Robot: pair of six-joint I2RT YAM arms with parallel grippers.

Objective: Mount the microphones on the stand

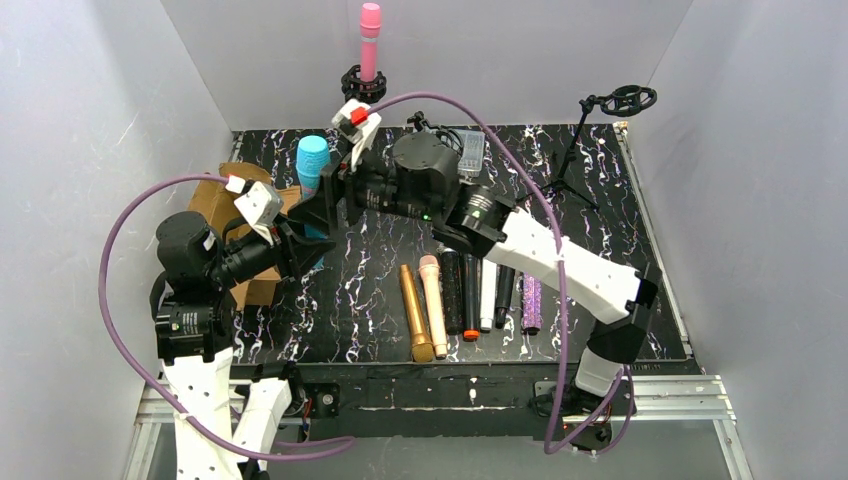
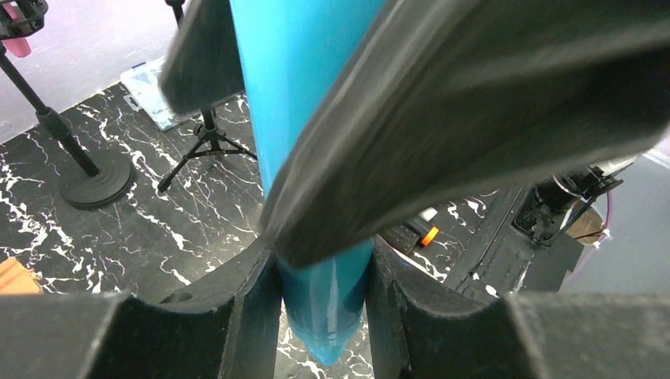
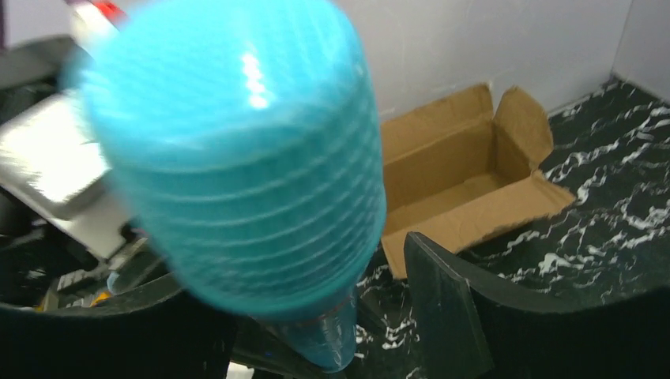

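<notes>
Top external camera sitting high behind arm bases, looking down and forward over whole marbled table [image 1: 620, 200]. Left wrist camera peering out between own fingers [image 2: 237, 316], sitting very close to teal microphone [image 2: 308, 95] shaft, facing across table toward round-base stand [image 2: 95, 181]. Right wrist camera looking at same microphone's head from close range, facing cardboard box [image 3: 450, 166]. All three views sharing teal microphone.
</notes>
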